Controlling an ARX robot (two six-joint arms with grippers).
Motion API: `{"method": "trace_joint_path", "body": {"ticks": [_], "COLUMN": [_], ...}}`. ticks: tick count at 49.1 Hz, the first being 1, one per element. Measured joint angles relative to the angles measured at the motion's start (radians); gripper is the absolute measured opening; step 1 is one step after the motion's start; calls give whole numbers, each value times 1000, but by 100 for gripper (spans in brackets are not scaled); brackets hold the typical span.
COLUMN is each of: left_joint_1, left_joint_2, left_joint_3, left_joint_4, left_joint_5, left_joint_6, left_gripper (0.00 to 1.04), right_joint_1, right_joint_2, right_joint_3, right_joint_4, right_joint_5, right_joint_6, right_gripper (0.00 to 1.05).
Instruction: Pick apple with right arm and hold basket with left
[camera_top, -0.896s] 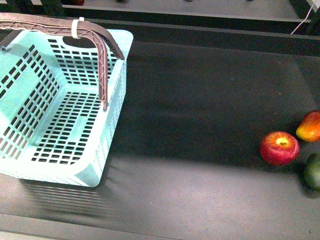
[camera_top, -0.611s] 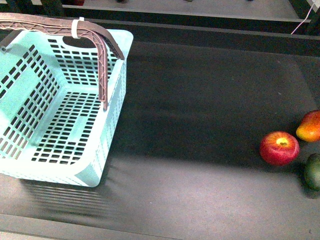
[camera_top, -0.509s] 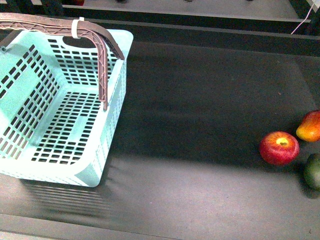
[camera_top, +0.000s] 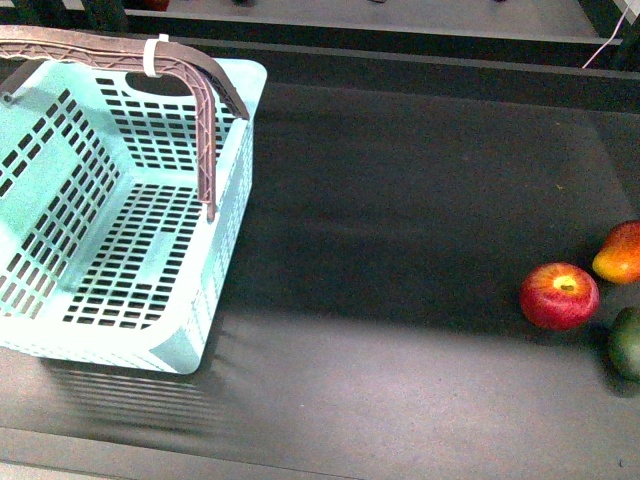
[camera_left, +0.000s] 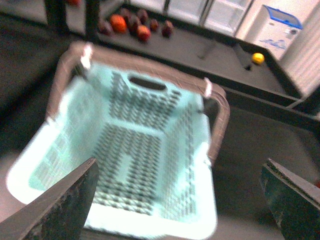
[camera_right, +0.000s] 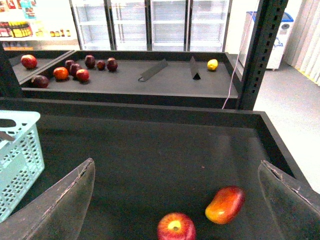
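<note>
The red apple (camera_top: 558, 296) lies on the dark belt at the right; it also shows in the right wrist view (camera_right: 175, 227). The mint-green basket (camera_top: 230, 200) stands at the left with its brownish handle (camera_top: 205, 110) up and a white zip tie (camera_top: 152, 55). In the left wrist view the basket (camera_left: 165, 125) is blurred. My left gripper (camera_left: 185, 200) hangs open above the basket's near wall. My right gripper (camera_right: 182, 200) is open above the belt, with the apple below and between its fingers. Neither arm shows in the front view.
An elongated orange-red fruit (camera_top: 620, 252) and a dark green fruit (camera_top: 627, 342) lie beside the apple at the right edge. The orange-red fruit (camera_right: 225, 204) also shows in the right wrist view. Raised dark rails border the belt. A shelf with several fruits (camera_right: 70, 70) stands behind.
Nothing has moved in the front view. The left wrist view is blurred by motion.
</note>
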Motion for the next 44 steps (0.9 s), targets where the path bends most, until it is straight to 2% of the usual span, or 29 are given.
{"method": "trace_joint_path", "body": {"ticks": [5, 13, 18, 29, 44], "left_joint_1": [-26, -40, -52, -87, -95], "left_joint_2": [151, 423, 634, 1003, 1309], "left_joint_3": [47, 130, 202, 355, 551], "left_joint_4": [133, 327, 416, 503, 478], "left_joint_5": [2, 18, -22, -88, -123], "left_joint_6": [-201, -380, -494, -585, -641], "left_gripper": [98, 98, 98, 98, 98], "right_joint_1": [0, 0, 0, 0, 0], "right_joint_2": [0, 0, 0, 0, 0], "right_joint_3": [0, 0, 0, 0, 0], "right_joint_4": [0, 0, 0, 0, 0], "right_joint_5": [0, 0, 0, 0, 0], "right_joint_6": [0, 0, 0, 0, 0], "right_gripper": [96, 96, 96, 96, 96]}}
